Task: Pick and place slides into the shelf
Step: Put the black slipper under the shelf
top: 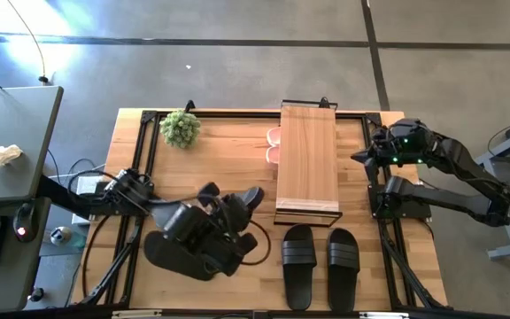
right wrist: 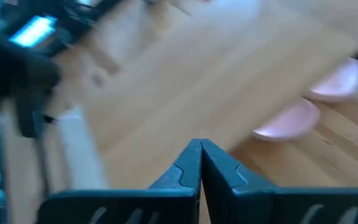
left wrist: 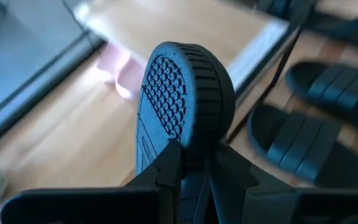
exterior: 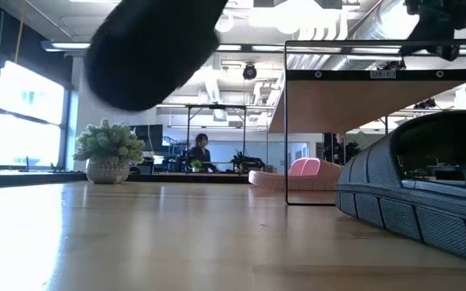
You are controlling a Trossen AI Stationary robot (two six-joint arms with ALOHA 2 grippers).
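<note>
My left gripper (top: 235, 213) hangs over the table's near left part, shut on a black slide (left wrist: 188, 93) whose ridged sole shows in the left wrist view. In the low view that slide is the dark shape (exterior: 152, 48) high above the table. The shelf (top: 308, 164) stands at the far middle, with the pink slides (top: 274, 146) poking out from under its left side. A black pair (top: 321, 264) lies flat on the table in front of the shelf. My right gripper (right wrist: 201, 158) is shut on nothing, held back at the table's right edge (top: 366, 155). My left gripper pinches the slide's sole (left wrist: 191, 146) between its two fingers, near the end closest to the wrist, one finger on the patterned underside and one on the other face. The slide stands on edge, reaches away along the fingers, and is lifted clear of the table.
A potted plant (top: 181, 129) stands at the far left corner. A dark oval shape (top: 171, 255), perhaps another slide, lies under my left wrist. Bare wood lies between the plant and the shelf. Black frame rails (top: 140, 177) run along the table's sides.
</note>
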